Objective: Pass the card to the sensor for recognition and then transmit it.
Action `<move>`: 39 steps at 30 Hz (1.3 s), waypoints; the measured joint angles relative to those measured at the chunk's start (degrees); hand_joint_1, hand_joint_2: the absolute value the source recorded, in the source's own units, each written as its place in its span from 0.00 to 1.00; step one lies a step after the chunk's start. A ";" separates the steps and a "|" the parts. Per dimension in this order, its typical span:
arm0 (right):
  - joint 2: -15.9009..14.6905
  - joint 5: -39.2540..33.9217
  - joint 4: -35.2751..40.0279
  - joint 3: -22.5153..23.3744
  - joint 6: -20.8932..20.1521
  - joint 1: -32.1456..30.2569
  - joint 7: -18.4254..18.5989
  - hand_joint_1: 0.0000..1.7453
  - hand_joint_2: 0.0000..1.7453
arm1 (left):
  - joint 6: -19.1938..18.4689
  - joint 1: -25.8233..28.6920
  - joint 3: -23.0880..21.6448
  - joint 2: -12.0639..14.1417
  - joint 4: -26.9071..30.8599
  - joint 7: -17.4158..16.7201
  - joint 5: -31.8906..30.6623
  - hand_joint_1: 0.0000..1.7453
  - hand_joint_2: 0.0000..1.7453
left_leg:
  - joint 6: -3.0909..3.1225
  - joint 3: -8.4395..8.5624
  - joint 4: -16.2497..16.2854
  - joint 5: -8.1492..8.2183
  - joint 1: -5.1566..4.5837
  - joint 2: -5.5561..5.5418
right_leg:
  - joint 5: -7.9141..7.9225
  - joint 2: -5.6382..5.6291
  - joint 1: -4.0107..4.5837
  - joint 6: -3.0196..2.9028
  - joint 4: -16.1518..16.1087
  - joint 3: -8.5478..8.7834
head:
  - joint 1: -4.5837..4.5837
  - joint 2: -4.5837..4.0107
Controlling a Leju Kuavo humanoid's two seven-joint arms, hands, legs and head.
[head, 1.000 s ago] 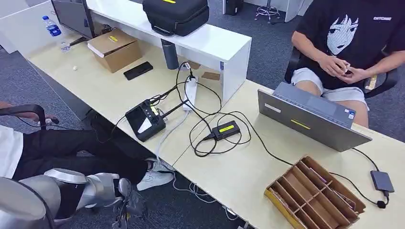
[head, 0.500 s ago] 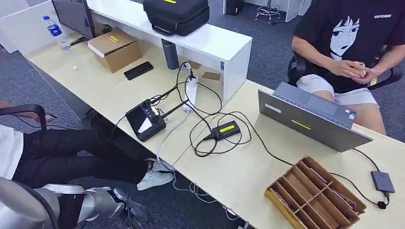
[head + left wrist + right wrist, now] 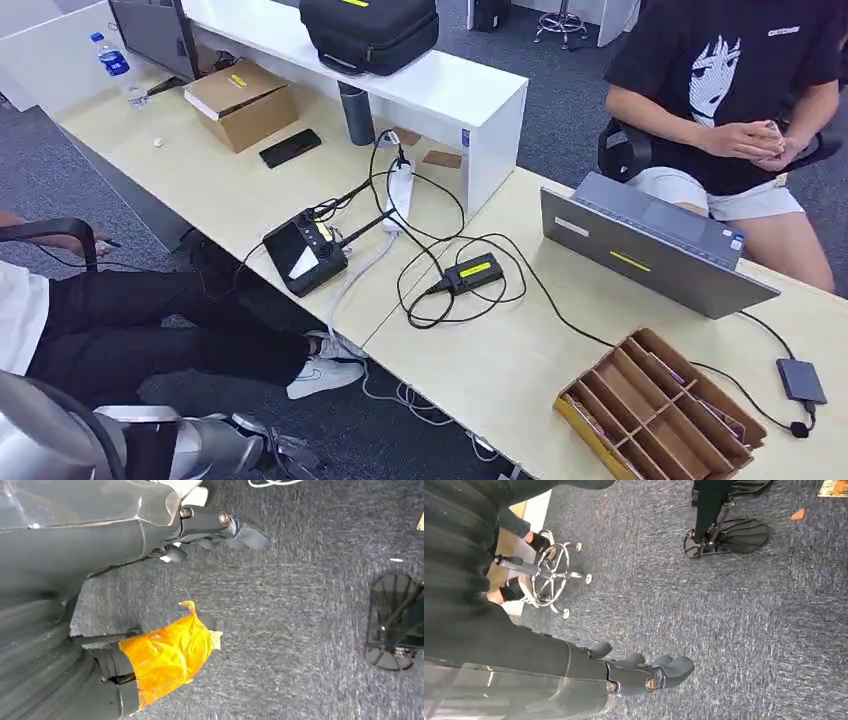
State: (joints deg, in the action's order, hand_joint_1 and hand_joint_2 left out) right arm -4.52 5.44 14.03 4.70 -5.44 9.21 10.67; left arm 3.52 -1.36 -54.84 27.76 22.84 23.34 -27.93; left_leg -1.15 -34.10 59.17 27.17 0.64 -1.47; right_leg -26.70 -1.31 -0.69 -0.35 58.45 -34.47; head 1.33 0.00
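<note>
From my head view, my left hand (image 3: pixel 285 455) hangs low at about 7 o'clock, below the edge of the surface (image 3: pixel 520 370), over the carpet. The wooden tray (image 3: pixel 660 410) of slots sits at 5 o'clock on the surface; I take it the cards (image 3: pixel 672 372) stand in its slots, though only thin edges show and I cannot be sure of them. The small black sensor (image 3: pixel 474 273), I take it, lies at the right edge, beyond the tray, on a cable. A laptop (image 3: pixel 650 250) stands at 2 o'clock, and a person (image 3: pixel 740 90) sits behind it with hands clasped.

At my left wrist, the left hand (image 3: pixel 215 527) points down at the carpet (image 3: pixel 300 630), fingers loosely curled and apart, nothing in them. Orange tape (image 3: pixel 167 655) wraps a part of the hand nearer the camera.

At my right wrist, the right hand (image 3: pixel 644 675) hangs over the carpet too, fingers slack and spread, holding nothing. A chair base (image 3: pixel 546 575) and a person's feet are close by.

No card is in either hand, so the step in hand is the reach for one. I judge the right arm is the one to use, since the tray is on that side. It should rise clear of the surface edge, come down over a slot from above, and pinch a card by its top edge without nudging the tray. The carry to the sensor should stay above the cable.
</note>
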 joint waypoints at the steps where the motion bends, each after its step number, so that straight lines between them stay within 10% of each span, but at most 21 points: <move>1: 0.00 0.00 0.00 -0.05 -0.02 0.02 0.00 0.00 1.00 | -0.04 -0.01 0.00 0.00 -0.02 0.13 0.00 0.00 1.00 | 0.00 0.00 0.00 0.00 0.00 0.00 | 0.00 0.00 0.00 0.00 0.00 0.00 | 0.02 0.00; 11: -0.02 0.83 0.00 -0.74 0.05 0.22 0.22 0.00 1.00 | 0.51 -0.01 -0.02 -0.13 -0.55 3.61 2.41 0.00 1.00 | 0.00 0.00 0.00 0.00 0.00 -0.01 | 0.00 0.01 0.00 0.00 0.00 0.00 | 0.00 0.00; 17: -0.02 -0.33 -0.09 -0.74 0.35 -0.51 -2.30 0.00 1.00 | 14.63 0.93 0.00 -0.11 -0.52 10.21 4.98 0.00 1.00 | 0.00 0.00 0.00 0.01 0.00 0.00 | -0.03 0.01 0.00 -0.03 0.00 0.00 | 0.00 0.00; 21: -0.07 -0.07 -0.28 -0.74 0.37 -1.18 -3.02 0.00 1.00 | 16.74 1.54 -0.02 -0.15 -0.55 11.08 5.25 0.00 1.00 | -0.03 0.00 0.00 0.04 0.00 -0.01 | -0.04 0.00 0.00 -0.03 0.00 0.00 | 0.00 0.00; 33: 0.00 4.20 -0.33 -1.51 -0.98 1.54 1.62 0.00 1.00 | -5.47 -2.58 -8.70 3.24 -0.55 5.00 -4.05 0.00 1.00 | -0.06 0.04 0.00 0.00 0.01 -0.04 | -0.02 0.03 0.01 -0.04 0.03 0.02 | 0.00 0.00; 39: 0.26 4.17 -0.33 -1.92 -0.98 2.63 2.10 0.00 1.00 | -4.47 -4.60 -11.89 3.61 -0.55 4.46 -4.32 0.00 1.00 | -0.06 0.05 0.00 0.00 0.00 -0.03 | -0.03 0.01 0.00 -0.04 0.04 0.05 | 0.02 0.00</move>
State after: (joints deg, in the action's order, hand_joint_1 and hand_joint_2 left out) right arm -4.26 9.62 13.70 2.78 -6.43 11.84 12.76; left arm -0.95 -5.96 -66.73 31.36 22.29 27.81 -32.26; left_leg -1.21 -34.05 59.17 27.17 0.64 -1.50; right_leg -26.73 -1.30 -0.69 -0.39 58.49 -34.42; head 1.35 0.00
